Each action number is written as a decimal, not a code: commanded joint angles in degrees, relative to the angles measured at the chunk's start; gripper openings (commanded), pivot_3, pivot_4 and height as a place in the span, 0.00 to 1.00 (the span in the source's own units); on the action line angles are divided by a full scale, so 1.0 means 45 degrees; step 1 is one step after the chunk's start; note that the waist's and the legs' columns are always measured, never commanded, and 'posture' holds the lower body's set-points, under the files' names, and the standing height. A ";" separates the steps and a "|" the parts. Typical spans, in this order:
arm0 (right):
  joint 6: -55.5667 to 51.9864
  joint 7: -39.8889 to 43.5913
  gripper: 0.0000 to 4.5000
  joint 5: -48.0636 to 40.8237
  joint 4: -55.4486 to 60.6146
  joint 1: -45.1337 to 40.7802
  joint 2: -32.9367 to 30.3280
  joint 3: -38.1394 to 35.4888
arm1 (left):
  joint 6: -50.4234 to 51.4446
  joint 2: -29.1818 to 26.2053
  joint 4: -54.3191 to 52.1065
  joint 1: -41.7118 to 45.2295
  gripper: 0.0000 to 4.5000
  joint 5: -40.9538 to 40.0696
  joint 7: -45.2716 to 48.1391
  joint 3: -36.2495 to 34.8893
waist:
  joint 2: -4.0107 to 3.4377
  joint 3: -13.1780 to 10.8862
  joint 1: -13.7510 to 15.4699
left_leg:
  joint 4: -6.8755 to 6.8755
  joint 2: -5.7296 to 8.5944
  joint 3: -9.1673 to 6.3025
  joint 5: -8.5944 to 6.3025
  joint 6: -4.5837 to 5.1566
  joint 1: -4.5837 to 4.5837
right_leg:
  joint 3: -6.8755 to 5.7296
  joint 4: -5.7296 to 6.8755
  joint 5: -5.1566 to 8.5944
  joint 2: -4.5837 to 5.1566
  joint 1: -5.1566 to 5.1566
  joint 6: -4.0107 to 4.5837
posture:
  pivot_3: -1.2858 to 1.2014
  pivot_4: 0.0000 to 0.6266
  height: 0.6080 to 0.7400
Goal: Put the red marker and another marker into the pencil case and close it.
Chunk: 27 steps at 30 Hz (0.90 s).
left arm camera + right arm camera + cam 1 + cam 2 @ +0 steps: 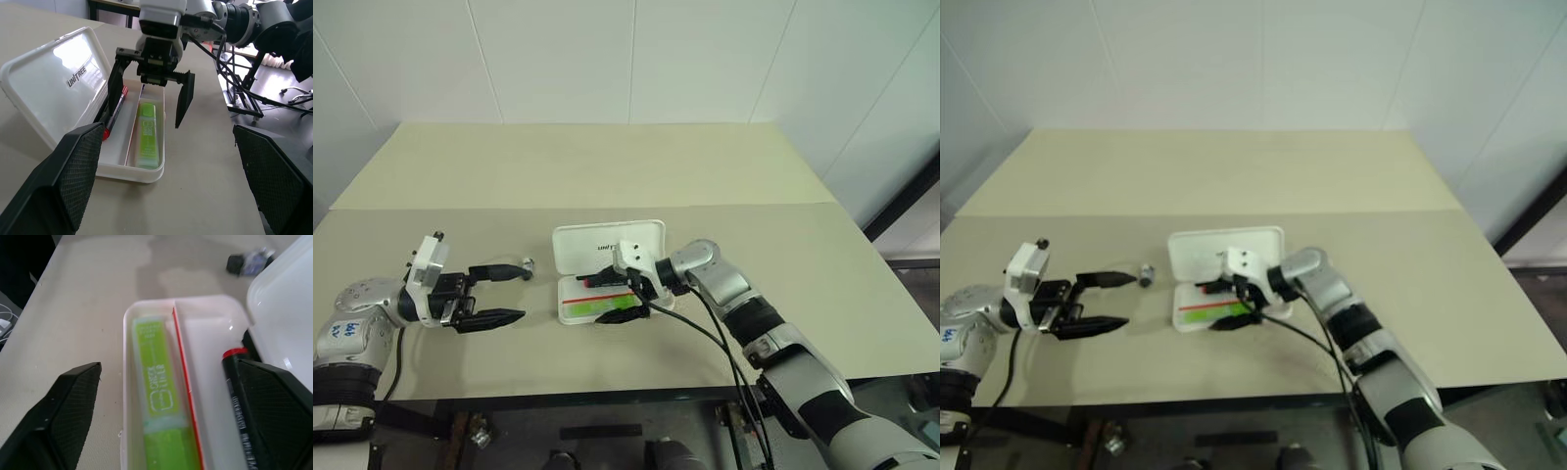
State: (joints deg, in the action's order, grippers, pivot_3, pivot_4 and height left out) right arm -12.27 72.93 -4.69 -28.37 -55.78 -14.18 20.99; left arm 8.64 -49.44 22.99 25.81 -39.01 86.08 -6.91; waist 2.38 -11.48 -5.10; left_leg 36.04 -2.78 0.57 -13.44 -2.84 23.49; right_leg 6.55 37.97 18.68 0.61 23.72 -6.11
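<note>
A: Where do we stand with the flat white plastic hinged pencil case [607, 262]?

B: We find it on the table [607, 176], near the front edge at centre, with its lid [58, 88] raised and leaning away on the far side. The tray [146, 169] has two compartments. The chunky lime-green marker [147, 133] lies flat in the near compartment. The slim red marker with the black body [113, 113] lies in the far compartment, next to the lid.

A: So loading is done?

B: We judge it done: both markers rest inside the tray. The remaining step is to shut the lid.

A: And the grippers?

B: The right gripper [149, 100] hovers over the tray, its two fingers spread wide to either side of the markers, gripping nothing. The left gripper [494, 292] waits well to the left of the case, pointing toward it, jaws likewise wide and empty.

A: Anything else nearby?

B: A small dark cap-like object [527, 262] lies on the table just left of the lid. We cannot tell what it is.
</note>
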 commanded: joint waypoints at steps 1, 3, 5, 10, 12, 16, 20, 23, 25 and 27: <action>-0.0793 0.0022 0.99 -0.0855 0.2495 0.0175 -0.0368 -0.0779 | -0.0037 0.0107 -0.0496 0.0007 1.00 -0.0077 0.0793 -0.0488 | 0.0000 0.0000 0.0027 | -0.0002 -0.0002 -0.0002 0.0000 0.0000 0.0000 | -0.0003 -0.0001 0.0000 0.0000 0.0000 0.0001 | 0.52 0.24 1.00; -0.0962 -0.0495 0.99 -0.1314 0.4047 0.0664 -0.0402 -0.1282 | -0.0257 0.0216 -0.0766 -0.0309 1.00 0.0096 0.0210 -0.0640 | 0.0000 0.0000 0.0036 | -0.0005 -0.0004 -0.0007 -0.0002 -0.0003 0.0000 | -0.0006 -0.0002 0.0003 0.0005 -0.0001 0.0005 | 0.52 0.24 1.00; -0.1482 -0.0805 0.99 -0.1799 0.5531 0.1248 -0.0569 -0.1633 | -0.0227 0.0453 -0.1217 -0.0660 1.00 0.0089 -0.0447 -0.0958 | -0.0001 0.0000 0.0035 | -0.0007 -0.0012 -0.0010 -0.0012 -0.0019 0.0002 | -0.0005 -0.0007 0.0004 0.0013 -0.0001 0.0007 | 0.52 0.24 1.00; -0.2766 -0.0928 0.99 -0.3217 0.9486 0.3891 -0.1994 -0.2325 | 0.0375 0.1589 -0.3023 -0.1829 1.00 -0.0263 -0.3424 -0.2313 | 0.0000 0.0000 0.0117 | -0.0011 -0.0051 -0.0027 -0.0021 -0.0029 0.0011 | -0.0024 -0.0029 0.0012 0.0094 -0.0011 0.0016 | 0.52 0.24 1.00; -0.3169 -0.1104 0.99 -0.3826 1.0494 0.4737 -0.2463 -0.2715 | 0.0926 0.1840 -0.3495 -0.2212 1.00 0.0074 -0.4927 -0.2538 | 0.0001 0.0000 0.0119 | -0.0006 -0.0037 -0.0030 -0.0021 -0.0028 0.0012 | -0.0031 -0.0031 0.0013 0.0112 -0.0018 0.0013 | 0.52 0.24 1.00; -0.3349 -0.1476 0.99 -0.4518 1.1471 0.6029 -0.3377 -0.3612 | 0.1167 0.2141 -0.4146 -0.2627 1.00 0.1081 -0.7045 -0.2475 | 0.0003 -0.0001 0.0069 | 0.0001 0.0017 -0.0018 -0.0017 -0.0022 -0.0029 | -0.0020 -0.0030 0.0006 0.0131 -0.0063 -0.0007 | 0.52 0.24 1.00; -0.3622 -0.2358 0.99 -0.4852 1.1705 0.6444 -0.3881 -0.4429 | 0.1882 0.2746 -0.4773 -0.2624 1.00 0.0598 -0.8611 -0.3014 | 0.0007 -0.0002 0.0075 | 0.0006 0.0023 -0.0005 -0.0010 -0.0014 -0.0044 | -0.0007 -0.0030 -0.0002 0.0124 -0.0076 -0.0018 | 0.52 0.24 1.00; -0.3677 -0.2760 0.99 -0.4802 1.1583 0.6722 -0.4307 -0.4822 | 0.2077 0.3164 -0.4561 -0.2344 1.00 0.1597 -1.0483 -0.2828 | 0.0009 -0.0001 0.0107 | 0.0003 0.0022 -0.0013 -0.0010 -0.0014 -0.0044 | -0.0009 -0.0036 -0.0002 0.0104 -0.0075 -0.0019 | 0.52 0.24 1.00; -0.3580 -0.2926 0.99 -0.4755 1.1484 0.6842 -0.4506 -0.4891 | 0.2077 0.3437 -0.4450 -0.2119 1.00 0.1882 -1.1150 -0.2733 | 0.0009 -0.0002 0.0115 | 0.0001 0.0024 -0.0013 -0.0010 -0.0015 -0.0042 | 0.0002 -0.0043 -0.0002 0.0020 -0.0073 -0.0019 | 0.52 0.24 1.00; -0.3511 -0.3133 0.99 -0.4739 1.1382 0.6882 -0.4627 -0.4966 | 0.2327 0.3783 -0.4377 -0.1814 1.00 0.2064 -1.1766 -0.2566 | 0.0010 -0.0002 0.0111 | 0.0000 0.0022 -0.0004 -0.0013 -0.0018 -0.0039 | 0.0011 -0.0053 -0.0004 0.0010 -0.0073 -0.0023 | 0.52 0.24 1.00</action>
State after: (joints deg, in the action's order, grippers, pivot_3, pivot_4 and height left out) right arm -28.85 59.69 -25.30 22.12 -24.83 -34.04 0.71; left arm 18.79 -32.77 3.37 16.32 -30.52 35.23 -18.39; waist 2.43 -11.49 -4.60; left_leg 36.04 -2.68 0.56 -13.50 -2.92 23.32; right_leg 6.61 37.73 18.65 0.65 23.39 -6.22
